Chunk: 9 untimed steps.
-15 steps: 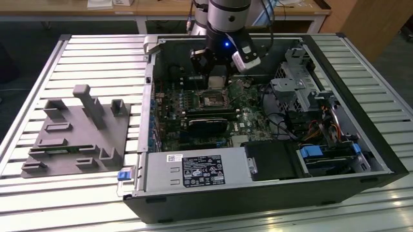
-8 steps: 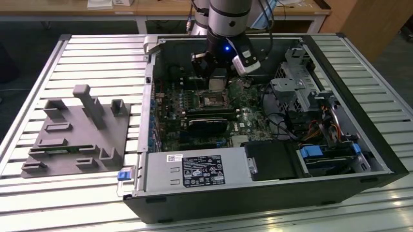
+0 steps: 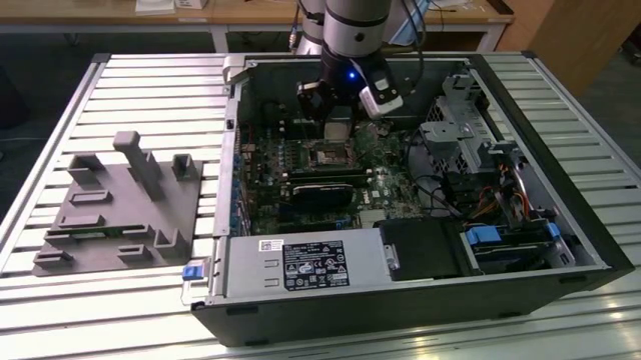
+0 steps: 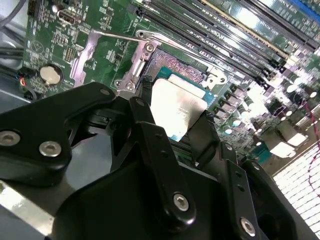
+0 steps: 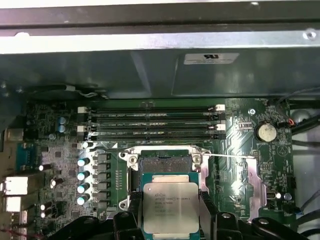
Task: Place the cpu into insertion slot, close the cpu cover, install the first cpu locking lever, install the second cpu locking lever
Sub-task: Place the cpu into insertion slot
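One cpu (image 5: 170, 205) in gripper (image 5: 170, 219) | near insertion slot (image 5: 164, 164) | exterior view: open case (image 3: 421, 309)

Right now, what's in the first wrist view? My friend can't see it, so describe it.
The gripper holds the cpu, a silvery square chip, near the empty insertion slot on a green board. Long black memory slots lie beyond.

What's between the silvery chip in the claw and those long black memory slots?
The open insertion slot lies between the cpu held by the gripper and the memory slots, seen in the first wrist view.
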Available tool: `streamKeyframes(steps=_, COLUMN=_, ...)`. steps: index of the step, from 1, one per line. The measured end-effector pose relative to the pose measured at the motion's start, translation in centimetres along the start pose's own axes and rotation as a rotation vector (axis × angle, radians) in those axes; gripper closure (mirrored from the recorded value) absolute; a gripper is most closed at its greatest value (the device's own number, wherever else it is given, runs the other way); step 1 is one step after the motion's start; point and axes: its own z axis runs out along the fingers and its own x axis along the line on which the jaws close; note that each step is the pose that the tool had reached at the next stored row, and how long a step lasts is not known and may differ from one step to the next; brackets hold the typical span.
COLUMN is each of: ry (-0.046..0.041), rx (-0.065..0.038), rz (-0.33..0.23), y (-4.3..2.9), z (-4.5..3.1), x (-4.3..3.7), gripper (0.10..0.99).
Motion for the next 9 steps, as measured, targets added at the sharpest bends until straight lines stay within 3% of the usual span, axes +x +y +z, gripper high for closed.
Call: streamKeyframes(steps=9, ry=-0.0122, rx=0.000, rz=0.135, y=-0.02, z=0.22, x=0.00, gripper=0.549)
